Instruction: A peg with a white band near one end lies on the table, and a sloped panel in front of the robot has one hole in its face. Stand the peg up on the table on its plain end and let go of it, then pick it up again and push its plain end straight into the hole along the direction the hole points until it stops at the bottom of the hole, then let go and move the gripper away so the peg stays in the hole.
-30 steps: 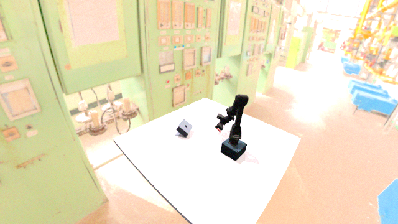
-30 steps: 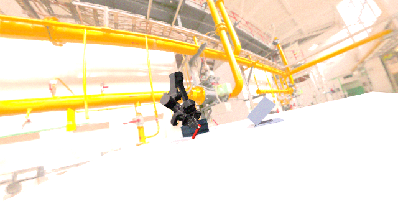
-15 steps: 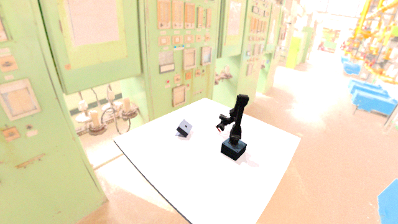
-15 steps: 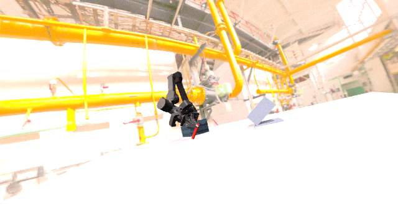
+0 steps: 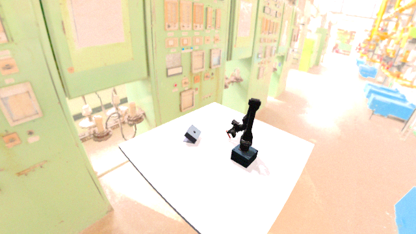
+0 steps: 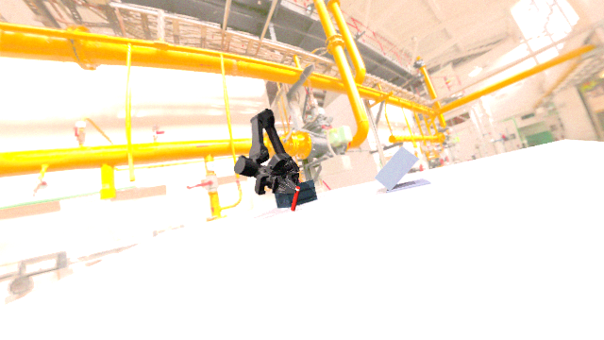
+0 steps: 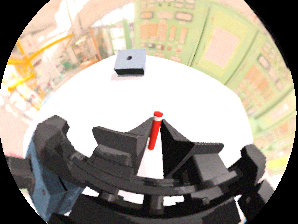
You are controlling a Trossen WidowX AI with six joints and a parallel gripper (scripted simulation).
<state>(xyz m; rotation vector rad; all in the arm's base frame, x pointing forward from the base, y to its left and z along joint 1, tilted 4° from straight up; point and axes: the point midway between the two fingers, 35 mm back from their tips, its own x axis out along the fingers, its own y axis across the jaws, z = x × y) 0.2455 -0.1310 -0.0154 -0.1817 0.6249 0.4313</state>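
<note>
The red peg (image 6: 294, 198) is pinched between the jaws of the gripper (image 6: 292, 188) and held nearly upright, low over the table (image 6: 425, 246). The white band is seen at the peg's far tip in the wrist view. The panel (image 5: 192, 133) stands well apart.

The red peg (image 6: 294, 199) hangs nearly upright, a little tilted, clamped near its upper end in the tool (image 6: 293, 188), its lower tip close to the white desk (image 6: 425, 246). Its white band barely shows at the top. Well apart stands the grey sloped panel (image 5: 192, 133), one dark hole (image 5: 193, 132) in its face.
</note>
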